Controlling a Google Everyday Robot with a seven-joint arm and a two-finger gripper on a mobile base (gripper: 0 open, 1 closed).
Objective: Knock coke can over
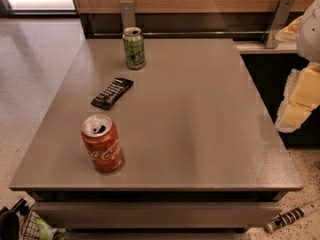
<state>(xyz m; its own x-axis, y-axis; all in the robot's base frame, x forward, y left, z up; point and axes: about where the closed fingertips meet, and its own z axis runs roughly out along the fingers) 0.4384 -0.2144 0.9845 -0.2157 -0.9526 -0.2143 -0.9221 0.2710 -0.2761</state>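
Observation:
The red coke can (pixel 102 144) stands upright near the front left corner of the grey table (pixel 200 134), its silver top opened. My gripper (pixel 300 96) shows as white and yellow parts at the right edge of the view, beyond the table's right side and above floor level. It is far to the right of the coke can and touches nothing on the table.
A green can (pixel 134 47) stands upright at the back of the table. A black snack bar (pixel 112 93) lies flat between the two cans. A wooden wall with metal brackets runs behind the table. A wire basket (pixel 30 226) and a striped stick (pixel 292 216) lie on the floor in front.

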